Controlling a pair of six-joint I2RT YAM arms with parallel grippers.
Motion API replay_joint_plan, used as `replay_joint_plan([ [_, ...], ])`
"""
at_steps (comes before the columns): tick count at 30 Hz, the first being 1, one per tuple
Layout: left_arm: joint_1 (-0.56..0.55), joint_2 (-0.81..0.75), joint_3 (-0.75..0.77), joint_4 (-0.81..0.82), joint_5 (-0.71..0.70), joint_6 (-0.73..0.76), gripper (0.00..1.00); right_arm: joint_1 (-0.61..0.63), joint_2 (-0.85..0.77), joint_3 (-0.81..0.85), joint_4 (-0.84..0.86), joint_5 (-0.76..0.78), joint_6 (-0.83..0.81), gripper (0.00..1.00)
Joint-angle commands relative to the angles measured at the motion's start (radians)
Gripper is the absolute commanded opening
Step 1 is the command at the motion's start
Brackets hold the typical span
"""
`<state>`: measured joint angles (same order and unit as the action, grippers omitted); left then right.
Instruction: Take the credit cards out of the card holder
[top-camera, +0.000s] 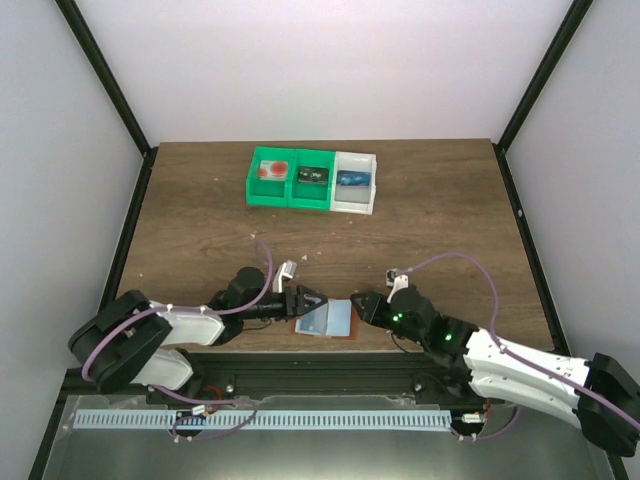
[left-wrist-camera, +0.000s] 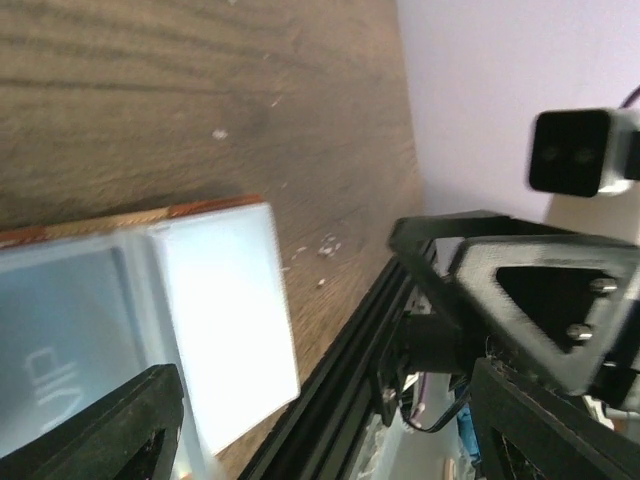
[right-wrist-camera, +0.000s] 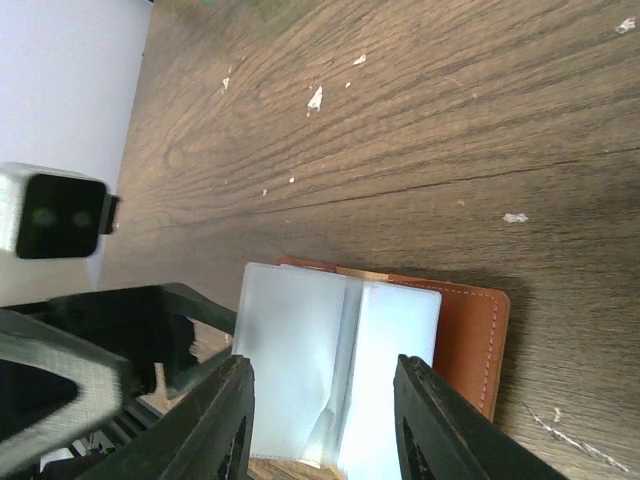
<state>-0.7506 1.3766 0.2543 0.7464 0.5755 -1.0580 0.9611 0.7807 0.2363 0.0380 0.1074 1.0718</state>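
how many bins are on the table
3, side by side at the far end: left green bin, middle green bin, white bin on the right. None seems hidden.

Green-and-white row of bins (top-camera: 268, 201) sits far back on the wooden table (top-camera: 200, 230).

Card holder (left-wrist-camera: 220, 310) blurred, cut off at left edge.

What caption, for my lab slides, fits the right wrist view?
Open right gripper poised over the unfolded orange-brown card holder with pale grey-blue sleeves, on the dark wooden table.
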Motion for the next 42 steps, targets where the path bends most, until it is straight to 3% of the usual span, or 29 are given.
replay_joint_plan([
  [1,-0.007,0.073,0.017,0.033,0.034,0.013,0.8,0.008,0.007,0.049,0.01,0.005,-0.02,0.4],
  [3,-0.008,0.048,0.008,0.019,0.004,0.022,0.8,0.008,0.001,0.047,0.003,0.005,-0.022,0.41],
  [8,-0.007,-0.011,0.067,-0.223,-0.046,0.131,0.82,0.008,0.005,0.024,0.013,-0.011,-0.015,0.41],
  [16,-0.009,-0.106,0.063,-0.385,-0.113,0.173,0.82,0.008,0.094,0.044,0.037,-0.055,-0.041,0.43],
  [26,-0.01,-0.073,0.027,-0.326,-0.089,0.146,0.82,0.008,0.328,0.108,0.078,-0.145,-0.073,0.47],
  [42,-0.013,0.002,0.027,-0.262,-0.067,0.131,0.82,0.008,0.426,0.088,0.136,-0.157,-0.07,0.45],
])
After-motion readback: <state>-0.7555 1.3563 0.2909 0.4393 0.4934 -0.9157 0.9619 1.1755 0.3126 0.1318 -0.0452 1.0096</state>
